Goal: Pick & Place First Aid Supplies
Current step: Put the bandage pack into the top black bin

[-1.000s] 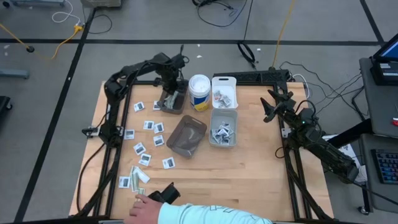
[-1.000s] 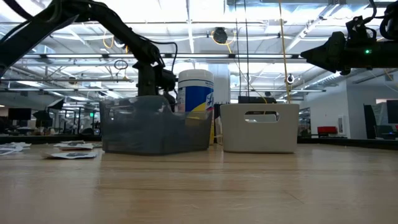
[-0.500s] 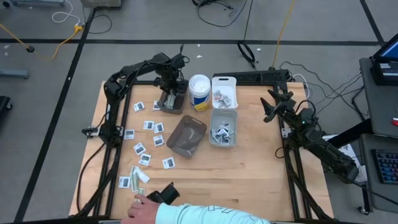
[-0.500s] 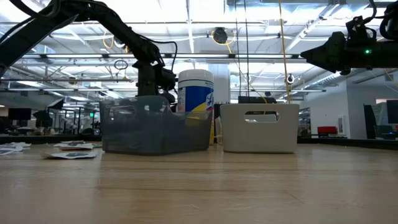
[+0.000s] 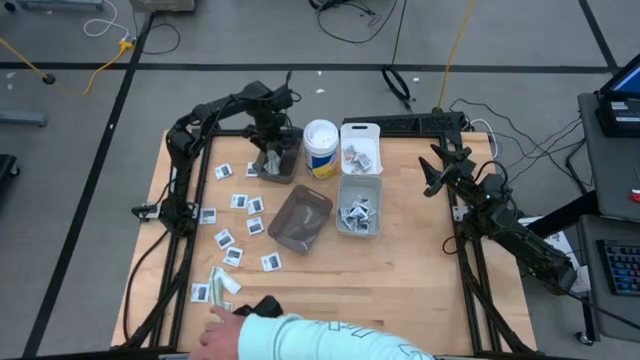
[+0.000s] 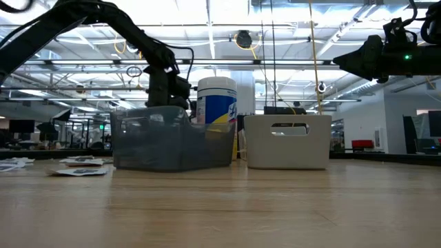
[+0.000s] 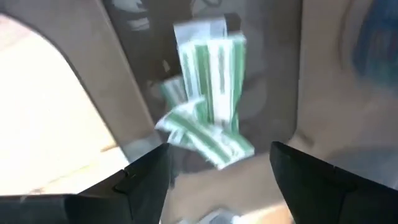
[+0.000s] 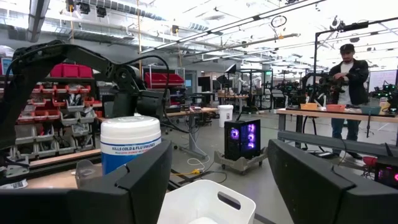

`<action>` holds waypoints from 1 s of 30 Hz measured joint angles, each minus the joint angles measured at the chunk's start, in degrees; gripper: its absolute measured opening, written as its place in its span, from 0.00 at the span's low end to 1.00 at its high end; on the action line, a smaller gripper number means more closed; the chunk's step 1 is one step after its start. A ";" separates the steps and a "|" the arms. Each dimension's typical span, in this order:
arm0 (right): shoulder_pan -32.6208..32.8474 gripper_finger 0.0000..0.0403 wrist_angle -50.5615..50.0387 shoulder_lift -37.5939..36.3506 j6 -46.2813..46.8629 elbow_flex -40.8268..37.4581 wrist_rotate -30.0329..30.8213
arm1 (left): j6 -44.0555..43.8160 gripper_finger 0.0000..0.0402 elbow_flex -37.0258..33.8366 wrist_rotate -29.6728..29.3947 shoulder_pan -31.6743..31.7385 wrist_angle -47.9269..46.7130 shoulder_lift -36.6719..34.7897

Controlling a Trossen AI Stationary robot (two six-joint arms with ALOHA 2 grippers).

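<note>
— Left gripper?
— Poised over the far smoky bin, fingers spread apart, clamped on nothing.
— And under it?
— Green-striped strips lying loose in that bin, straight ahead between the two fingers, touching neither. Blurred, so no count possible.
— Beside that gripper?
— White wipes canister just to one side; past it, two pale bins: the far white bin and the grey bin, both with small packets inside.
— Closer to the front from the left gripper?
— Second smoky bin, set askew. Out on the table, white square packets scattered, well apart from the fingers; a few more green-white strips near the front edge.
— Near those strips?
— A person's hand and pale sleeve, reaching in from the front edge.
— Right gripper?
— Raised above the table's far right side, well away from every packet, fingers wide apart, gripping nothing.
</note>
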 joint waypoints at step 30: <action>0.00 0.65 0.00 -0.02 0.00 -0.02 0.01 | 9.76 0.66 1.49 -4.88 -7.91 -11.82 -20.28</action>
